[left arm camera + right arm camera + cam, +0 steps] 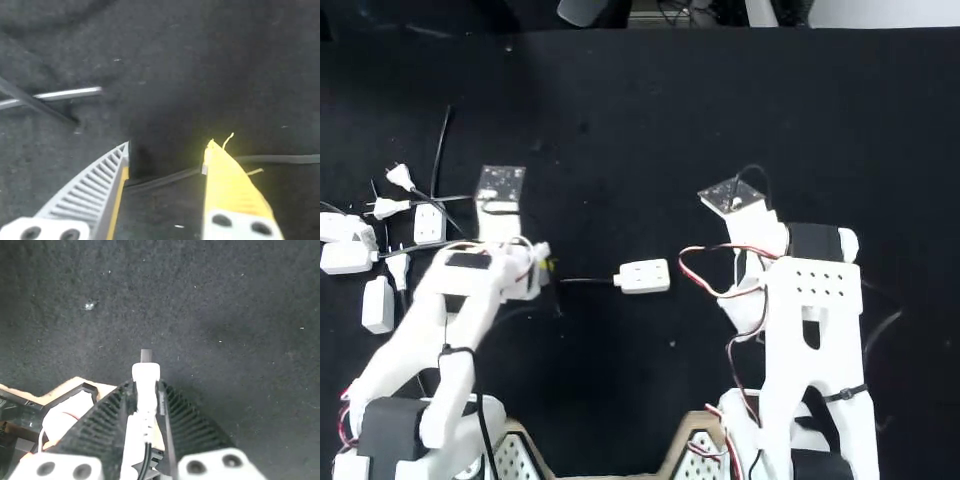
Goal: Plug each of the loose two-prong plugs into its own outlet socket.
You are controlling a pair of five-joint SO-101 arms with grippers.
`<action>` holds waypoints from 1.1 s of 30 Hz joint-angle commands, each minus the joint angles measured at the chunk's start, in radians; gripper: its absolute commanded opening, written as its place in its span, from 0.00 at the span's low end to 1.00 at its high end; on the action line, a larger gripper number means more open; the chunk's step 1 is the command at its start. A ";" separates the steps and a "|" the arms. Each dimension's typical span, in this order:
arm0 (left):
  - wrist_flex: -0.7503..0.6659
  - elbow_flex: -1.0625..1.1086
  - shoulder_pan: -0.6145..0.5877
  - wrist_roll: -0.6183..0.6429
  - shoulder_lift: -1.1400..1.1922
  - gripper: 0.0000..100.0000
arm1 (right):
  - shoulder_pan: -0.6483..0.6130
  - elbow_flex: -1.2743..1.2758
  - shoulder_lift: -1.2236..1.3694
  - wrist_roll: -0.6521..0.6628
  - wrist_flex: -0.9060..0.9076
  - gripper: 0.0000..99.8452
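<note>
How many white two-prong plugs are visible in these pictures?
4 clearly: one plug held in the right gripper, three lying at the left of the table. Others may be hidden among the white socket blocks there.

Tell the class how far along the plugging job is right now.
Done: nothing visibly; the central outlet socket lies with no plug in it. In hand: the right gripper is shut on a white two-prong plug, and the open left gripper straddles a black cable. Left: this insertion, plus the loose plugs and sockets piled beside the left arm.
</note>
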 commanded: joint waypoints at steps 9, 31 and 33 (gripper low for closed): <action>0.058 -0.065 -0.050 -0.037 0.094 0.24 | -0.020 -0.007 -0.036 -0.009 -0.014 0.01; 0.316 -0.044 -0.045 -0.038 -0.216 0.24 | -0.141 -0.131 0.071 -0.081 0.003 0.01; 0.316 -0.041 -0.047 -0.035 -0.204 0.24 | -0.201 -0.193 0.143 -0.114 0.014 0.01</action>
